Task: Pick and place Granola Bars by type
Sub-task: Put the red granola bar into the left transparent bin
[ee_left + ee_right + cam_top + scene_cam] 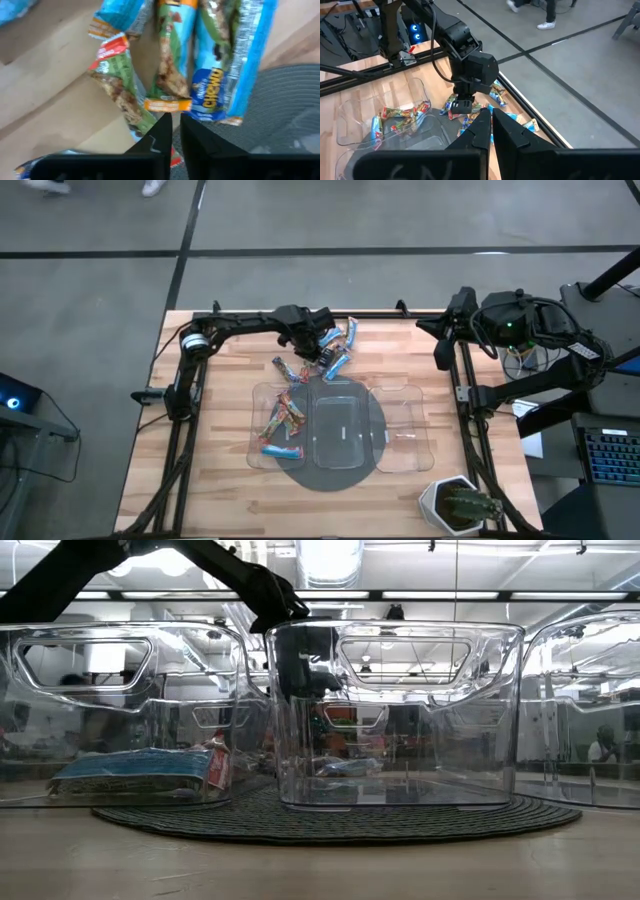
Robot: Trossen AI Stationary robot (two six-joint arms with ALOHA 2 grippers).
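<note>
hovering my left hand (pixel 318 352) over the loose granola bars (pixel 336 350) heaped on the surface beyond the middle tray (pixel 340 430), fingers nearly clenched and grasping nothing. i am judging the pick is next: spreading, dropping onto one bar. my right hand (pixel 488 120) is waiting clenched at the side.
</note>
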